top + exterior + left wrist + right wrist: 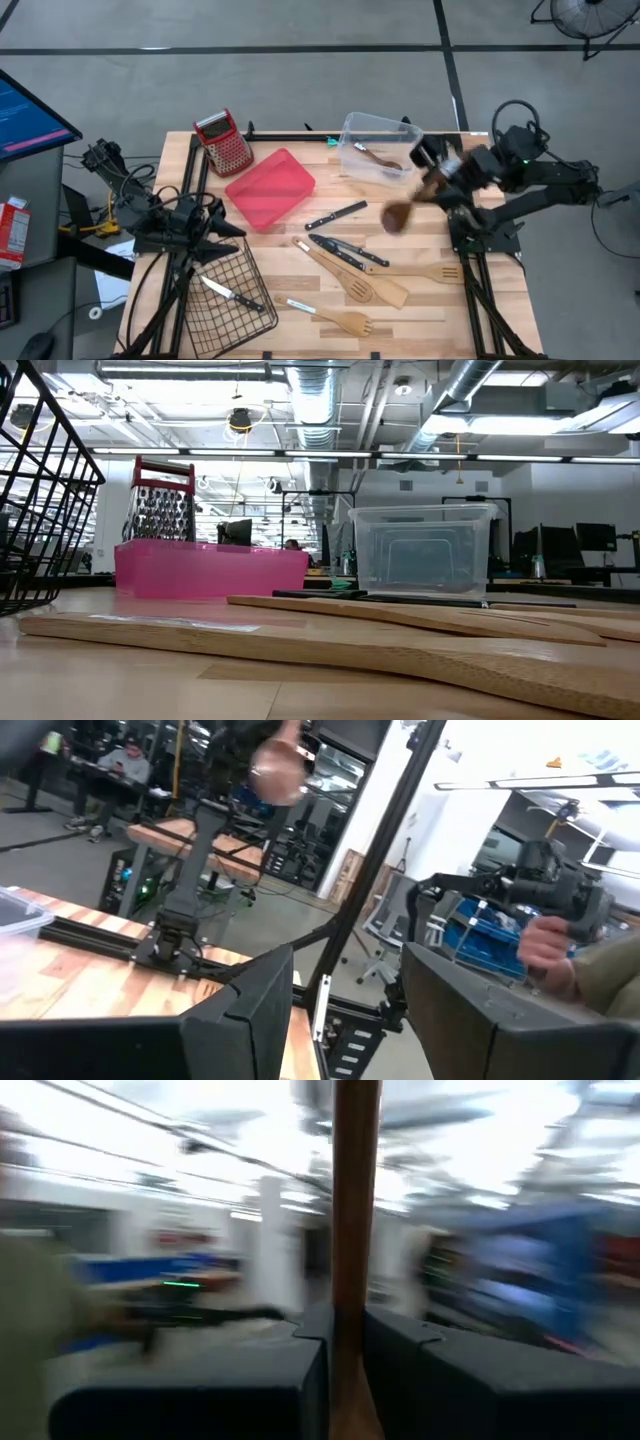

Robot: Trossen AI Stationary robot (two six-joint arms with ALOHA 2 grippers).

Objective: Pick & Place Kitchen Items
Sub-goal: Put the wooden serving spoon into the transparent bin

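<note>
Risk rundown, near edge of the worktop (150,300) first. The black wire basket (222,288) sits at the near left corner with one black-handled knife (228,293) already in it; the left gripper (236,232) is held high above the basket's far side. In its wrist view its fingers (245,1020) stand apart with nothing between them. It looks idle, so low risk, but a move down from there could knock the basket.

Near edge, centre: slotted wooden turner (335,319) lying flat. Just beyond it, wooden spatulas (362,285) and more knives (340,250) lie piled and crossing; a grab there could catch two at once or drag a blade along.

Mid right: the right gripper (432,186) is clamped on a wooden spoon (398,214), whose shaft (352,1230) shows pinched between the fingers. The spoon is in the air over the right side of the worktop, between the pile and the clear plastic bin (375,148), and smeared with motion. Judgement: the fast swing and long handle could let it twist or slip out, or clip the bin wall if it goes that way.

Far edge: the bin already holds one wooden utensil (378,157); a hard drop could bounce out. Red tray (270,187) and grater (224,141) on the far left, out of the way.
</note>
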